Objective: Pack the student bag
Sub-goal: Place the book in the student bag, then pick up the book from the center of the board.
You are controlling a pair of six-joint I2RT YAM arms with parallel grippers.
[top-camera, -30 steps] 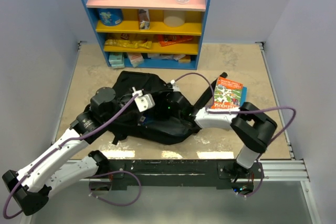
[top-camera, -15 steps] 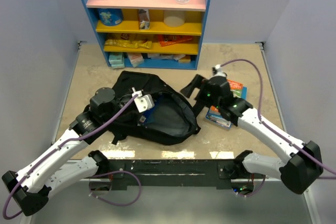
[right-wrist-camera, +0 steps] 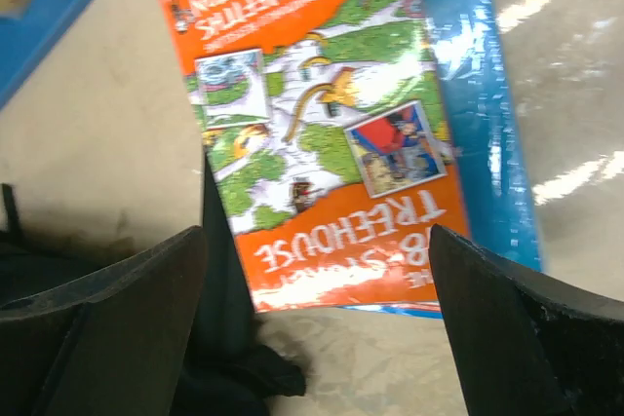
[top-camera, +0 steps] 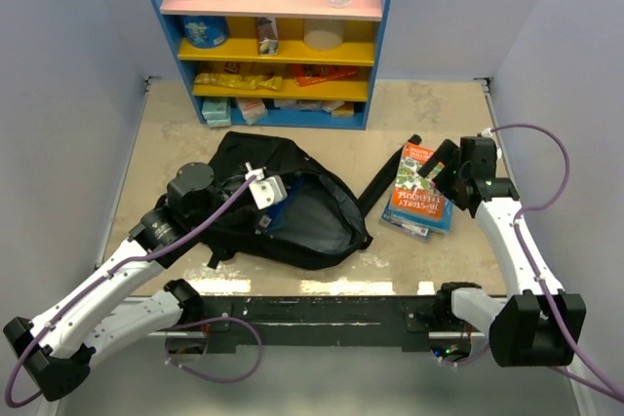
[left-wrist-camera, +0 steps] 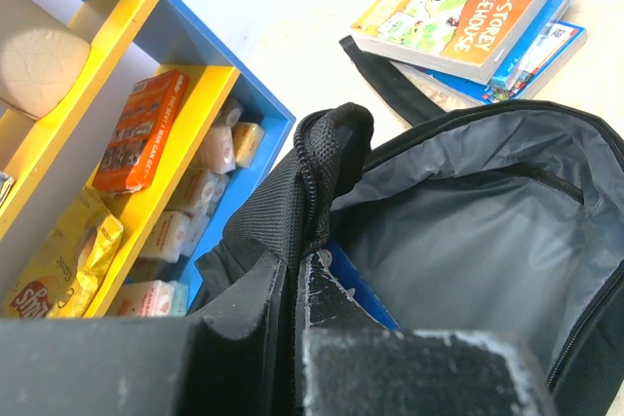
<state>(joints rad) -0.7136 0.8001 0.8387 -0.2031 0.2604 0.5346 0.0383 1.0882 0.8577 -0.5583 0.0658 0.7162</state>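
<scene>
The student bag (top-camera: 302,216) is a large black backpack lying mid-table with its main pocket open, showing grey lining (left-wrist-camera: 468,221). My left gripper (top-camera: 265,211) is shut on the bag's zip edge (left-wrist-camera: 317,172) and holds the opening up; the jaws pinch the fabric (left-wrist-camera: 297,260). A blue book (left-wrist-camera: 359,287) shows inside the bag. An orange and green book (top-camera: 417,192) lies on a blue book (right-wrist-camera: 478,94) to the right of the bag. My right gripper (top-camera: 441,165) is open and empty, hovering over the orange book (right-wrist-camera: 322,124), its fingers (right-wrist-camera: 117,299) spread wide.
A blue shelf unit (top-camera: 278,36) with snacks, boxes and bottles stands at the back. A black bag strap (top-camera: 382,180) lies between bag and books, also in the right wrist view (right-wrist-camera: 219,270). Walls close in on left and right.
My right arm has pulled out of the bag and swung right, and now hovers open over the books. My left gripper still holds the bag's edge.
</scene>
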